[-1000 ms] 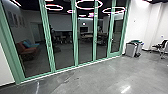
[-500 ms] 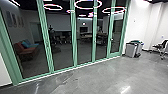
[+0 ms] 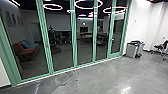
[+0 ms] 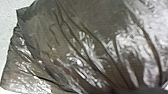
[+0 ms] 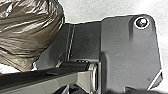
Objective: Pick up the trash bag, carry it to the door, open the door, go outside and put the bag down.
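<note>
The brown, shiny trash bag (image 4: pixel 75 45) looms large in the left wrist view. Its folds draw together at my left gripper (image 4: pixel 140 90), which is shut on the gathered plastic. In the right wrist view the same bag (image 5: pixel 27 30) hangs beside the robot's dark base plate, narrowing towards its gathered part. Ahead in the head view, a green-framed glass door (image 3: pixel 117 32) with a small handle stands closed at the right end of the glass wall.
Green-framed glass panels (image 3: pixel 85 45) run across the left and middle. Grey bins (image 3: pixel 131 49) stand by the white wall, right of the door. A chair (image 3: pixel 161 47) is at the far right. Grey floor (image 3: pixel 100 77) lies in front. A red sofa shows in the glass.
The head view has shifted very slightly, so the camera has moved a little. Nothing in the room has visibly changed.
</note>
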`<state>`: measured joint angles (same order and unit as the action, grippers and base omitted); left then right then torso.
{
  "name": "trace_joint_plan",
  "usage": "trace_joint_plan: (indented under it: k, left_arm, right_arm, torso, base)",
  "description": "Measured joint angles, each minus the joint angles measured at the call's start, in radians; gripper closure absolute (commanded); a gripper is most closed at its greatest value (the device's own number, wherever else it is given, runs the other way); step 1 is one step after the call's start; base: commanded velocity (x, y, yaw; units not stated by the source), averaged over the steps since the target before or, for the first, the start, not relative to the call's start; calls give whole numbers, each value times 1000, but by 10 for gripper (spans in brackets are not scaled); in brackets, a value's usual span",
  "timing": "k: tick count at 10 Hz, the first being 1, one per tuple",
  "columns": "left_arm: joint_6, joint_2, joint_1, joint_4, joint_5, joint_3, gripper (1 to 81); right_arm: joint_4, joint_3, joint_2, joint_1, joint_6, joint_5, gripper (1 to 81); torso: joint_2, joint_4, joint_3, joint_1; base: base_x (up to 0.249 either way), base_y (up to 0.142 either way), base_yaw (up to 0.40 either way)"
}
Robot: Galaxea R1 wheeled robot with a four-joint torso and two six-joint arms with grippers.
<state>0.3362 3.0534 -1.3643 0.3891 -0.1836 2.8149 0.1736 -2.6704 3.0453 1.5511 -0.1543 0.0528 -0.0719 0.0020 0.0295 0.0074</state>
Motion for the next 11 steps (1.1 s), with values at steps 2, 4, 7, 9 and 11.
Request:
trace_joint_plan:
  k: [2,4,7,9,11]
  left_arm:
    - [0,0,-1,0,-2,0,811]
    - [0,0,-1,0,-1,0,811]
    - [0,0,1,0,0,0,811]
    - [0,0,5,0,0,0,811]
    - [0,0,5,0,0,0,811]
  right_arm:
    - [0,0,0,0,0,0,10]
    - [0,0,2,0,0,0,10]
    - [0,0,2,1,0,0,10]
    - [1,0,2,3,1,-1,10]
    - [1,0,2,1,3,-1,10]
  torso:
    - [0,-4,0,0]
    - [0,-43,0,0]
    - [0,-119,0,0]
    - [0,-127,0,0]
    - [0,-121,0,0]
  base:
    - [98,0,0]
    - [98,0,0]
    - [98,0,0]
    - [98,0,0]
    - [98,-32,0]
